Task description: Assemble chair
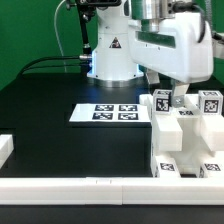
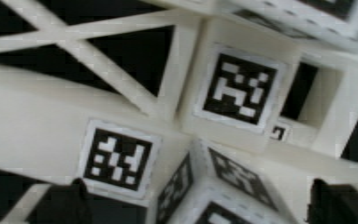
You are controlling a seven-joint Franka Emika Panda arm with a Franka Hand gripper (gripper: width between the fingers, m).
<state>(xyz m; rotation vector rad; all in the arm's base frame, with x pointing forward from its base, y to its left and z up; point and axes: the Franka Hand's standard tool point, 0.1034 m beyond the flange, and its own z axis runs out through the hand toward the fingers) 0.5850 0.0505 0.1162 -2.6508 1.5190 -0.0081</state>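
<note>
In the exterior view we see the marker board [image 1: 108,113] lying flat at mid-frame on the black table [image 1: 50,120], just left of the chair [image 1: 185,140], a blocky white structure with black-and-white tags filling the lower right. A white rail [image 1: 90,187] runs along the bottom edge, and the arm's base [image 1: 110,50] stands at upper centre. The gripper [image 1: 170,98] sits over the chair's top, its fingers [image 2: 60,205] spread apart on either side of a tagged part, released and grasping nothing we can make out.
</note>
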